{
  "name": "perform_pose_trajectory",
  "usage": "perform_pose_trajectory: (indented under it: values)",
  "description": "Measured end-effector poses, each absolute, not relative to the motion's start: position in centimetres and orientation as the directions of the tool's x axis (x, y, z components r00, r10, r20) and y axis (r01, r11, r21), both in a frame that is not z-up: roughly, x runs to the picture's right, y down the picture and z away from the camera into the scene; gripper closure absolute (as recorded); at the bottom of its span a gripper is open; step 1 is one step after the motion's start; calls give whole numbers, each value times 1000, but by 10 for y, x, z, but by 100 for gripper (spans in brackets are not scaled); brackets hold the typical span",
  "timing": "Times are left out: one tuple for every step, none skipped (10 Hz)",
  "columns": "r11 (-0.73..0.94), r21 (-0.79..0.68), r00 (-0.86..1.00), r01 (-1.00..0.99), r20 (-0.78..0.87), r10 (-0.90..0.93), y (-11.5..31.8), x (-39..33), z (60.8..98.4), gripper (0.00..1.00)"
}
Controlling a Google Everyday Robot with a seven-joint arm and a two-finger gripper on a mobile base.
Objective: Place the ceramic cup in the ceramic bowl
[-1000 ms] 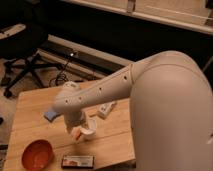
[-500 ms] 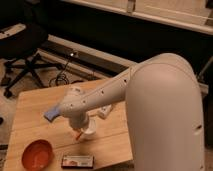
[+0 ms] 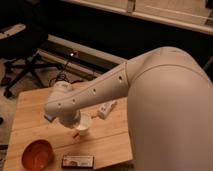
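Note:
The white ceramic cup (image 3: pixel 83 123) sits just under the wrist end of my arm, above the wooden table (image 3: pixel 30 107), tilted with its rim showing. My gripper (image 3: pixel 77 131) is down at the cup, mostly hidden by the arm's wrist; an orange carrot tip shows below the cup. The orange-red ceramic bowl (image 3: pixel 37 154) stands on the table's front left corner, to the lower left of the cup and apart from it.
A long white tube-like bottle (image 3: pixel 106 108) lies on the table right of the cup. A flat dark packet (image 3: pixel 77 161) lies near the front edge. An office chair (image 3: pixel 20 55) stands beyond the table at left. My large white arm fills the right side.
The arm's wrist and the cup have shifted slightly left, nearer the bowl. The blue thing seen at the wrist's left before is now nearly hidden.

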State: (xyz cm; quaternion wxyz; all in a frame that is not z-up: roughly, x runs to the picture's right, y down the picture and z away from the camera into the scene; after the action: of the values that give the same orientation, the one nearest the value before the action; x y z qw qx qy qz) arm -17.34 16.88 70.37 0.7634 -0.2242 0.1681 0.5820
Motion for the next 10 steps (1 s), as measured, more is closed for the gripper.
perform_pose_trajectory:
  values:
    - [257,-163,305,-952,-496,813,162,-187,688,100]
    - [285,-181,338,-941,-478,811,156,-199,677,100]
    - [321,-220,388,-921,-456,801,153,-220,662,100]
    - [359,-284,453,-889,-438,776,157,-246,647,100]
    - [384,-325,496,-864,-424,758,161,-262,638,100]
    - [414,-367,544,-833,-407,734,166,-278,630,100]
    - [447,-402,591,-799,-389,707,171,-292,622,100]
    - [489,-440,647,-754,-364,670,179,-307,615,100]
    - [525,-476,698,-706,-342,629,188,-319,607,100]
    - [543,-501,729,-674,-331,599,194,-324,603,100]
